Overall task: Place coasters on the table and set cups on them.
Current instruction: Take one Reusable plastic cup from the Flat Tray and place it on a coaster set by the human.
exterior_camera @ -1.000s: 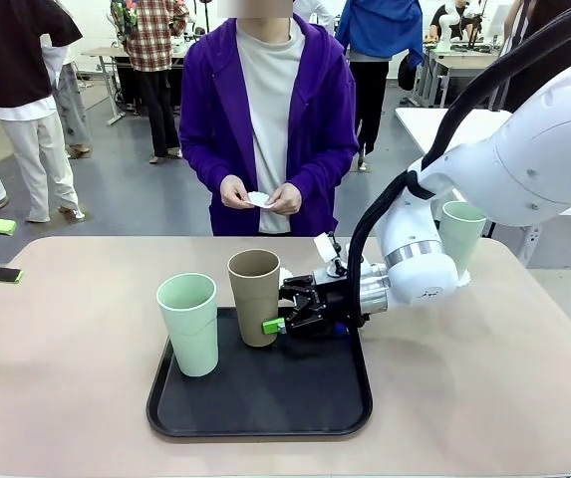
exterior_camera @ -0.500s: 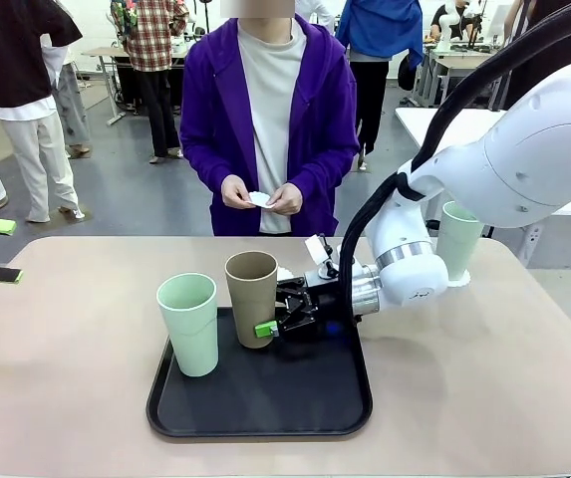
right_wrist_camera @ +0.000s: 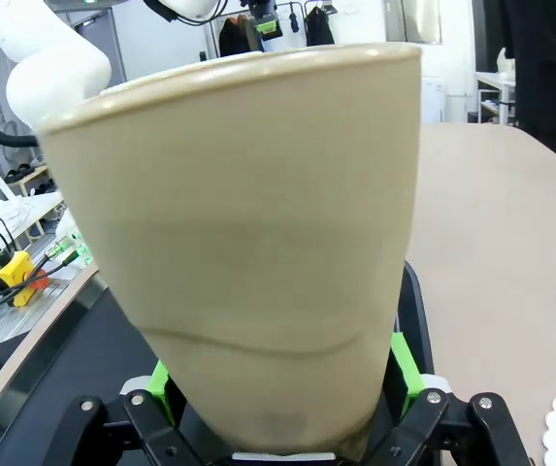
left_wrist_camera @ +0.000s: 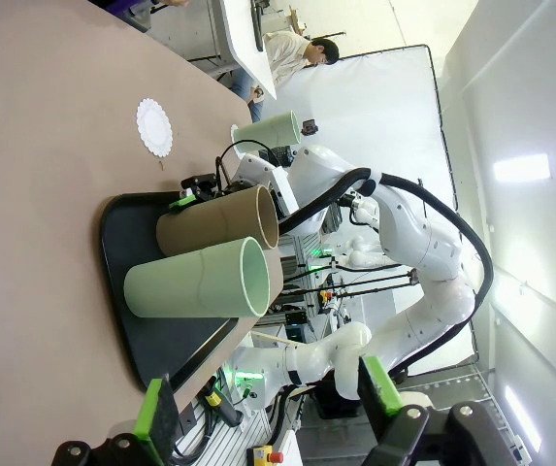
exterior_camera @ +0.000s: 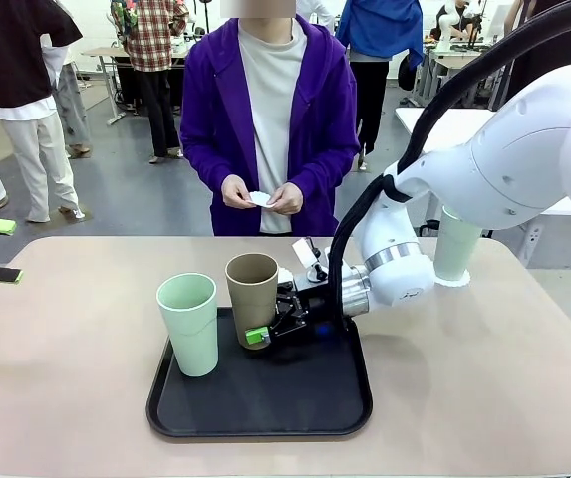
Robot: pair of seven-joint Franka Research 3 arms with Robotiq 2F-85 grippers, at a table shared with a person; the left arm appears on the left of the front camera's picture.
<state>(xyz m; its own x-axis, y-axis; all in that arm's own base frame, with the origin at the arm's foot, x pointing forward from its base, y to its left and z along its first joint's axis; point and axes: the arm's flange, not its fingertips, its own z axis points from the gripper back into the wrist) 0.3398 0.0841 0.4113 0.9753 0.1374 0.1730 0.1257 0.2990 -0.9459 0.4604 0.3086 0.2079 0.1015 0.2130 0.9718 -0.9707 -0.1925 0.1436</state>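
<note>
Straddling the upright tan cup near its base, my right gripper stands open, cup centred between its jaws.

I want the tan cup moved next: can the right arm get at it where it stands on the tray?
Probably yes. The right gripper has its open jaws either side of the tan cup low down; the mint cup stands apart from it on the tray.

Bare counter lies open at lower left and lower right. Mid-frame, the tan cup fills the right claw's spread fingers. The mint cup stands just left of it, leaving a narrow gap. The near half of the tray is bare.
</note>
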